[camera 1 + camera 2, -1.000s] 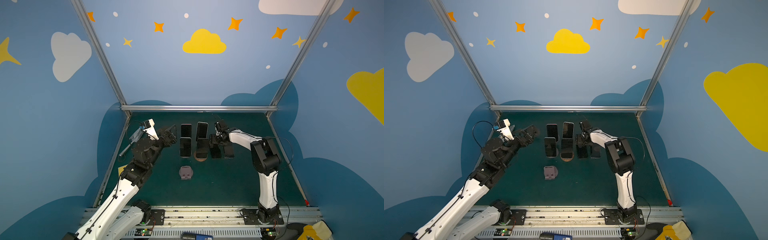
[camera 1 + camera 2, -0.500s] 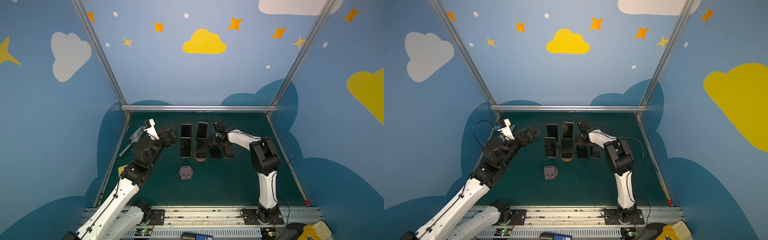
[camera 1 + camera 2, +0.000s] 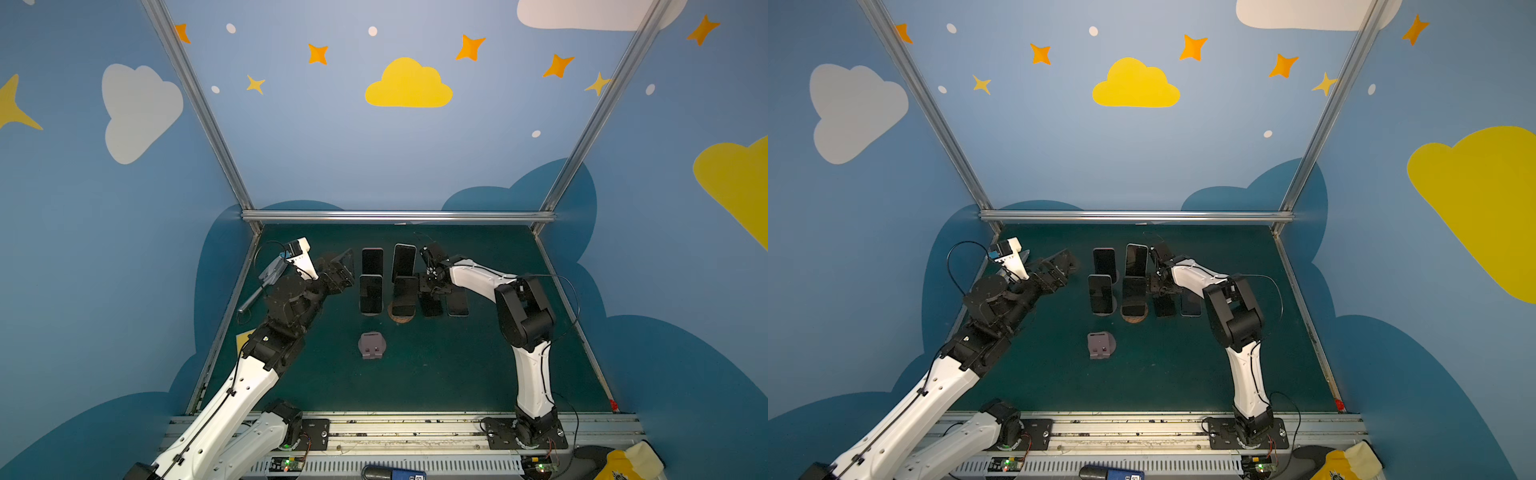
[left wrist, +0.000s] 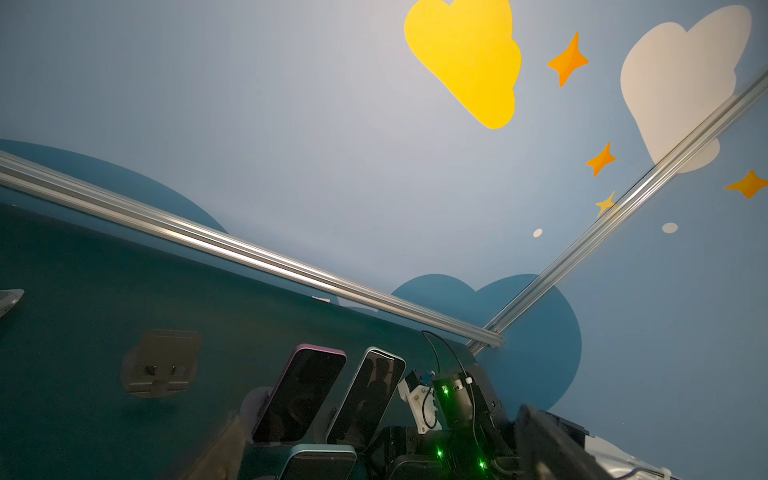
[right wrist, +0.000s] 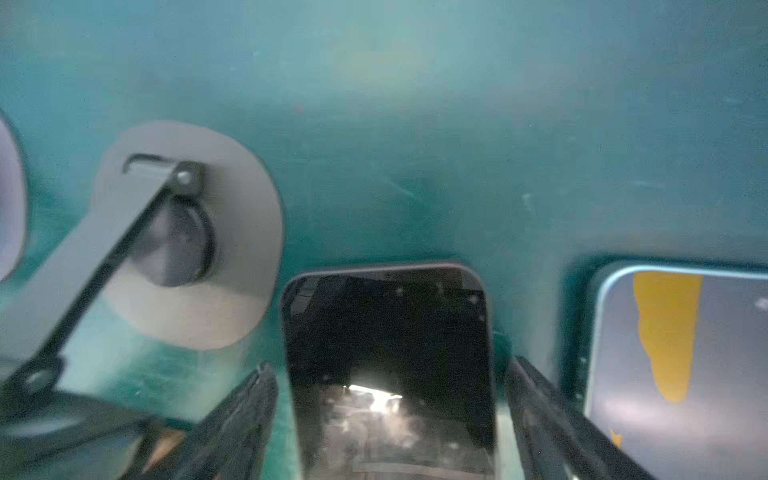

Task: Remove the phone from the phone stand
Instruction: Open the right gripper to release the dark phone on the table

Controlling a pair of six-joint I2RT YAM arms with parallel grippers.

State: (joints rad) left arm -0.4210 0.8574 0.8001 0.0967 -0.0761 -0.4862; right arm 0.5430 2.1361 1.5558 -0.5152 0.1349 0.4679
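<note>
The right claw (image 3: pixel 430 291) has widened its jaws; they stand apart, and the dark phone (image 5: pixel 386 332) lies flat on the mat (image 5: pixel 415 124) between them, off the grey stand (image 5: pixel 187 232) beside. Released, I judge. The left claw (image 3: pixel 344 270) hangs wide open, away.

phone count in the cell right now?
6. Four propped upright: back-left phone, back-right phone, front-left phone, front-right phone. Two lying flat right of them: dark phone between the fingers of the right gripper, light phone beyond. Others may be hidden.
</note>
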